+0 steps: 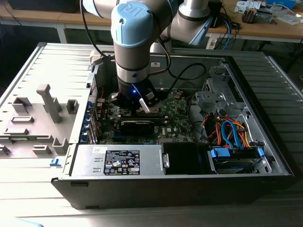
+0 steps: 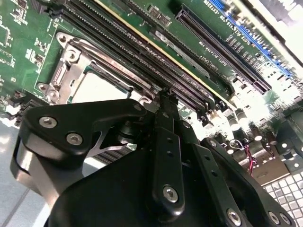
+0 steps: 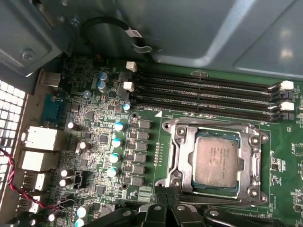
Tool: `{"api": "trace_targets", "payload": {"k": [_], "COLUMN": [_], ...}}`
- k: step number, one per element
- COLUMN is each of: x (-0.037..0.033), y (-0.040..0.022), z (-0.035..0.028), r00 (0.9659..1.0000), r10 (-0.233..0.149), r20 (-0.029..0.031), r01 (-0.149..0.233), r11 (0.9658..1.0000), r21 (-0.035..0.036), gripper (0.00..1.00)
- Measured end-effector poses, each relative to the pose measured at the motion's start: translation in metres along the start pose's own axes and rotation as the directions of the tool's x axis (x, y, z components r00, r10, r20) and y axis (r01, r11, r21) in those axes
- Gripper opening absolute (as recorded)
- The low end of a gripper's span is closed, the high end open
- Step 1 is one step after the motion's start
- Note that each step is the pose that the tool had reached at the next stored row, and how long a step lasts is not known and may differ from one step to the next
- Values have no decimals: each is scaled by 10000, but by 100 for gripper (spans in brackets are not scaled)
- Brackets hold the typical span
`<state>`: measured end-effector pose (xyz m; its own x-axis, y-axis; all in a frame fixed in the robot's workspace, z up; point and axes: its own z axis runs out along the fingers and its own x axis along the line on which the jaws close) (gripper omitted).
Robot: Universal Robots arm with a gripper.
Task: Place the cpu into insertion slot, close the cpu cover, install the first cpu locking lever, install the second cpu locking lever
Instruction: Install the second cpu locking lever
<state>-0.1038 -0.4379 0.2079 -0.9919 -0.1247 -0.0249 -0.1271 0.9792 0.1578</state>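
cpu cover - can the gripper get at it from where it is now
Probably yes: the gripper hangs just beside the cpu cover, which lies flat around the cpu, with nothing over it.

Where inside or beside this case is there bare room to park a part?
Inside is crowded: the green circuit board, the gripper at the insertion slot, the cable bundle. Free: ribbed tabletop on the exterior view's right, bare panel patches around the grey blocks.

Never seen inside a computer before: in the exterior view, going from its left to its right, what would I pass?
Grey plastic fixtures → green motherboard under the arm's gripper → orange and blue cables → case's far wall.
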Motion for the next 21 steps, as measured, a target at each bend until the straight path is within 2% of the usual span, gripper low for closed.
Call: {"api": "trace_targets", "payload": {"k": [6,7,8,10,12,14,15,16,17,18,19,21], "x": [-1,-1,-2,-1,3,19,27,26,27,23,13,-11], "y": [9,12,14,12,12,13,17,21,23,33,41,55], "z": [42,49,54,66,71,66,51,25,17,12,12,16], "r00": [9998,9998,9997,9996,9996,9996,9995,9995,9995,9995,9995,9995], "r10": [-173,-208,-237,-275,-286,-294,-298,-304,-303,-303,-305,-306], "r20": [-23,-13,-11,-14,-12,30,63,70,61,43,29,10], "r01": [173,207,236,275,286,294,299,305,303,302,304,305], "r11": [9998,9997,9996,9994,9994,9995,9995,9995,9995,9995,9993,9991], "r21": [-48,-125,-165,-203,-186,-135,-104,-52,-3,114,201,290], "gripper": [11,11,11,11,11,11,11,11,11,11,11,11]}}
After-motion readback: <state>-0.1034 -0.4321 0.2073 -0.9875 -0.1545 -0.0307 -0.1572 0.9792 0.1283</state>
